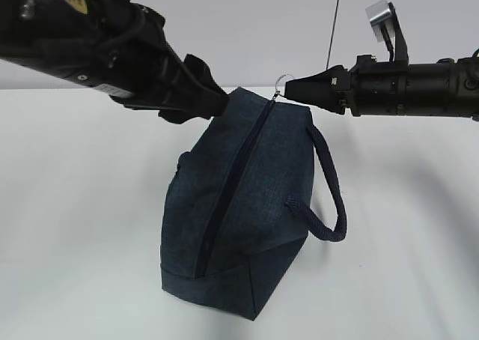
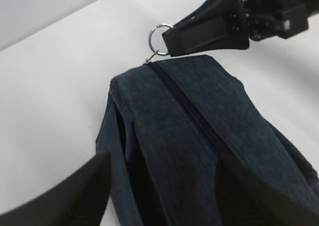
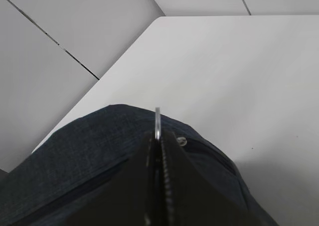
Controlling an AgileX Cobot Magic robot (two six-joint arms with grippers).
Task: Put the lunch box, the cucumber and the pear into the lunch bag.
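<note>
Lunch bag (image 1: pixel 254 213) first: the dark navy fabric bag stands on the white bench (image 1: pixel 75 205) between the two arms, its top end reaching up to the right jaws. Its zipper (image 1: pixel 232 183) runs shut along the whole visible length, from the base up to the silver ring pull (image 1: pixel 283 81) at the top corner. One corded loop handle (image 1: pixel 329 198) hangs off the side below the right jaws; a second shows only as a small bump on the far side, mostly hidden by the bag's body.

The left gripper (image 1: pixel 213 104) is open above the bag, still short of it. In the left wrist view its fingers (image 2: pixel 75 196) show as dark, blurred shapes cut off by the lower edge, standing apart with the bag seen beyond them; they do not press the fabric.

The right gripper (image 1: pixel 290 90) has its jaws pressed together on the ring pull, which stands edge-on between the tips in the right wrist view; the ring's lower part is hidden inside them. The arm behind runs out of the picture on the right.

Lunch box, cucumber and pear show in none of the views.
</note>
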